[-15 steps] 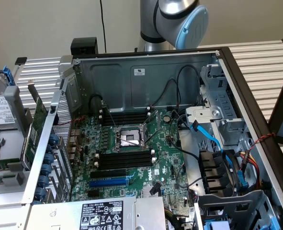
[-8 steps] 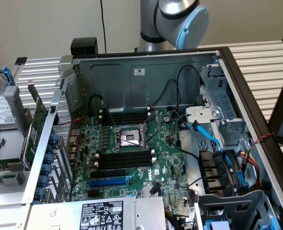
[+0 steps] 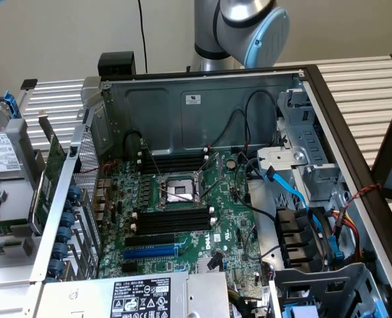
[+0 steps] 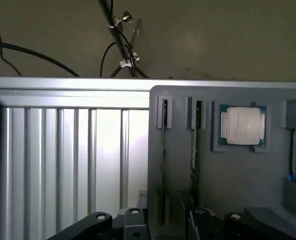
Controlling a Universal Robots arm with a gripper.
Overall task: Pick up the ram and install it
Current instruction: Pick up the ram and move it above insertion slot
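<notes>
Grey tray (image 4: pixel 238 190), the ram (image 4: pixel 163 165) on edge in its slot, between the tips of the wide-spread tool (image 4: pixel 165 221)

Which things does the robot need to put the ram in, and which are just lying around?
For the job:
- ram sticks, standing in the grey holder
- gripper, open
- long black slots

Just lying about:
- square chip
- blue cable
- hard drive
- green card
</notes>
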